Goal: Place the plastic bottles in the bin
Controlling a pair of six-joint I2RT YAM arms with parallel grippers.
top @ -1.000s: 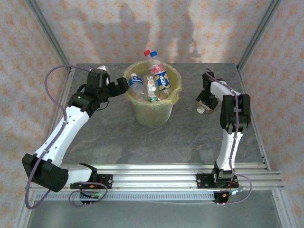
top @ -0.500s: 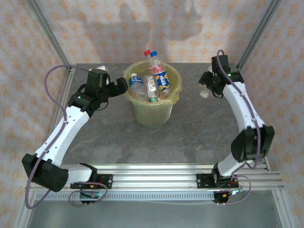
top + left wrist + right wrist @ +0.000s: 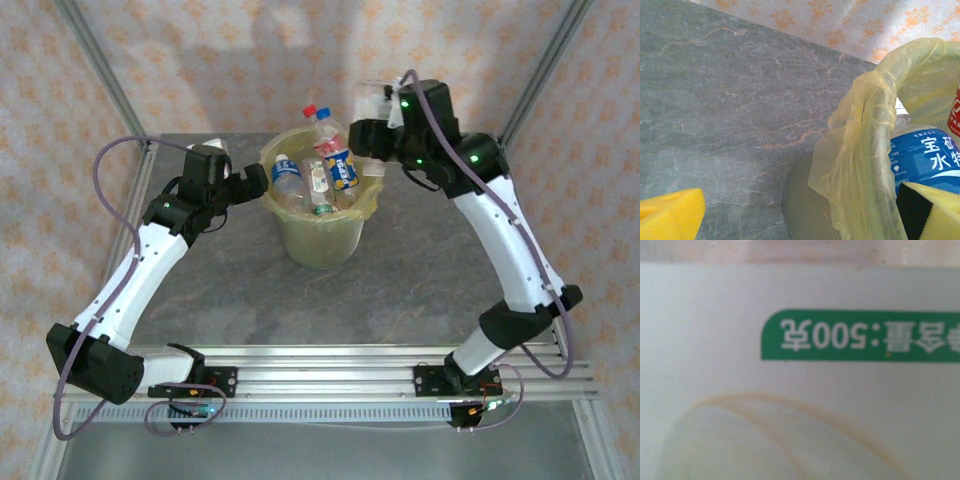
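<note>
A grey stone-patterned desk [image 3: 420,280] carries a round pale-green bin [image 3: 318,245] at its far middle, lined with a translucent yellow bag [image 3: 865,125].

Several plastic bottles [image 3: 340,165] already stand or lean inside the bin, one with a blue label and two poking up above the rim.

The right arm reaches from the near right across to the bin's far right rim. The right gripper [image 3: 375,118] holds a white-labelled bottle [image 3: 368,98] in the air just above that rim. In the right wrist view its label [image 3: 790,390] sits very close, white with a green panel.

The left gripper [image 3: 255,180] hovers just beside the bin's left rim, its yellow fingertips [image 3: 670,212] spread wide and holding nothing.

The step in hand appears to be the drop. The next move calls for carrying the bottle a little further over the opening, then releasing it clear of the upright bottles.

A second ago the right arm was folded low at the right of the desk, over this bottle. It has since lifted and swung left to the bin. The left arm has not moved.
</note>
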